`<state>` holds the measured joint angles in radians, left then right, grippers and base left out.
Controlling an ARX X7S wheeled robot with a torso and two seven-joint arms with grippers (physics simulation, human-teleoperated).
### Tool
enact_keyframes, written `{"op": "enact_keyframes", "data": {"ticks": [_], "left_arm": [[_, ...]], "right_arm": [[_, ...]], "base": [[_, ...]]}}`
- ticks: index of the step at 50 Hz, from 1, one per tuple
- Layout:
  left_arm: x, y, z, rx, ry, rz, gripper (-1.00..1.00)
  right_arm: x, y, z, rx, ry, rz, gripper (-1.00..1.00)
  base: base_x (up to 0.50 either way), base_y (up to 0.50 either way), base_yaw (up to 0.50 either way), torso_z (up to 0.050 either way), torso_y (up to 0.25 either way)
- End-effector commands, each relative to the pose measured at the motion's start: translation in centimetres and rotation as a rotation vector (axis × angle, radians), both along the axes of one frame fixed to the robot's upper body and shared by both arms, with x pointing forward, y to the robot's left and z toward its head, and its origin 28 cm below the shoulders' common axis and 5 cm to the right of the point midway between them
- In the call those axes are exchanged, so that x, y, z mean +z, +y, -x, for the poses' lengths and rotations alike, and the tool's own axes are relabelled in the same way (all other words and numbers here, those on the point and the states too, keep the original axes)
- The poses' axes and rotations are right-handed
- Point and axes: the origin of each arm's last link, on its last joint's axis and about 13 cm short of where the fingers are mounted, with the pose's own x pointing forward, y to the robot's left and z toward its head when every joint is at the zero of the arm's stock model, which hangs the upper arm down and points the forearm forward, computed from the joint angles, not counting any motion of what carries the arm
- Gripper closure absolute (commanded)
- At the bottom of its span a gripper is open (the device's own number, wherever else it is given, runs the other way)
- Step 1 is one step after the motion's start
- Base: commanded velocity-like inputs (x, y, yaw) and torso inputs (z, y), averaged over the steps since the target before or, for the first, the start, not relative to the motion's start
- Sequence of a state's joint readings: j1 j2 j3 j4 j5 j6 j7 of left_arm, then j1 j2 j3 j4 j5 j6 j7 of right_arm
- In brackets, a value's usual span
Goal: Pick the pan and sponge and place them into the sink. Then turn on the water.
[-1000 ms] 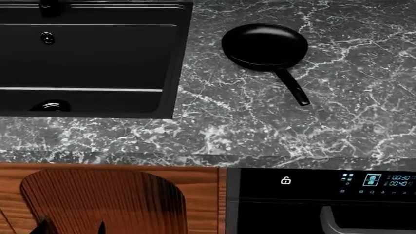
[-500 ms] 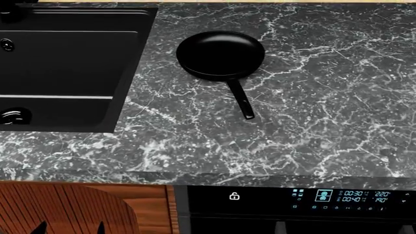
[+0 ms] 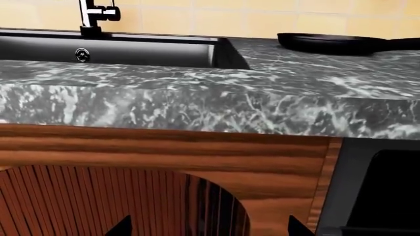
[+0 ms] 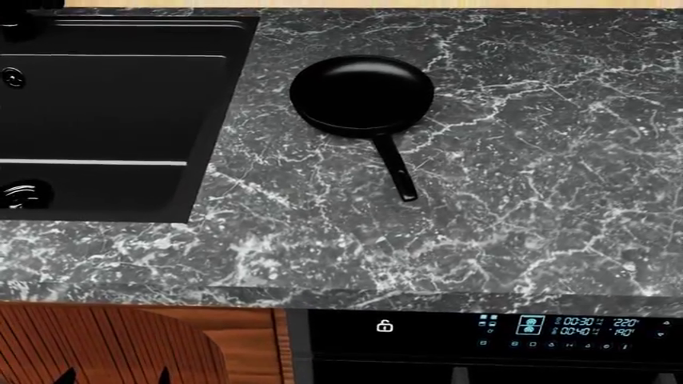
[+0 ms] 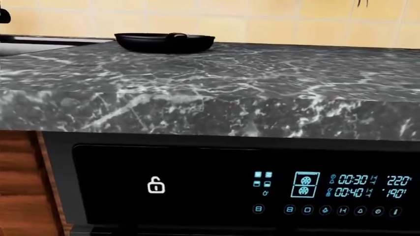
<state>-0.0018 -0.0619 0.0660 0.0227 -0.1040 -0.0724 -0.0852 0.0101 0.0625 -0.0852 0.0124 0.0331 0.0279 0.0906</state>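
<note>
The black pan (image 4: pixel 363 94) lies on the marble counter right of the sink (image 4: pixel 107 112), its handle pointing toward the front edge. It also shows in the left wrist view (image 3: pixel 328 43) and the right wrist view (image 5: pixel 164 42). The sponge is out of view. No water stream shows at the faucet (image 3: pixel 92 14). My left gripper (image 3: pixel 208 228) is open and empty, low in front of the wooden cabinet; its tips show in the head view (image 4: pixel 115 376). My right gripper (image 5: pixel 204 230) is in front of the oven, its dark tips faint and wide apart.
The sink has a round drain (image 4: pixel 21 194) and an overflow fitting (image 4: pixel 13 78). The counter's front edge (image 3: pixel 196 108) overhangs a wooden cabinet (image 3: pixel 98 157). A black oven with a lit panel (image 4: pixel 565 326) sits under the counter on the right.
The head view has swung right and slightly forward, so the sink and pan slid left in the picture. The pan has not moved on the counter.
</note>
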Motion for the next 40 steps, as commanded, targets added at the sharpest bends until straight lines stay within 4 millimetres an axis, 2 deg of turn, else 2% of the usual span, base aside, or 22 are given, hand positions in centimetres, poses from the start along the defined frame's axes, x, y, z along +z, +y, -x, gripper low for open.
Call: {"op": "enact_keyframes", "data": {"ticks": [1, 37, 40], "left_arm": [[0.00, -0.05, -0.03, 0.003, -0.017, 0.006, -1.00], [0.00, -0.05, -0.02, 0.011, -0.015, 0.002, -1.00], [0.01, -0.04, -0.01, 0.024, -0.011, -0.003, -1.00]], "right_arm": [[0.03, -0.10, 0.02, -0.008, -0.005, 0.009, -1.00], [0.11, -0.16, -0.05, -0.006, -0.005, 0.020, -1.00], [0.14, -0.17, -0.03, -0.006, -0.006, 0.021, -1.00]], "base": [[0.00, 0.00, 0.00, 0.050, 0.000], [0.00, 0.00, 0.00, 0.050, 0.000], [0.00, 0.00, 0.00, 0.000, 0.000]]}}
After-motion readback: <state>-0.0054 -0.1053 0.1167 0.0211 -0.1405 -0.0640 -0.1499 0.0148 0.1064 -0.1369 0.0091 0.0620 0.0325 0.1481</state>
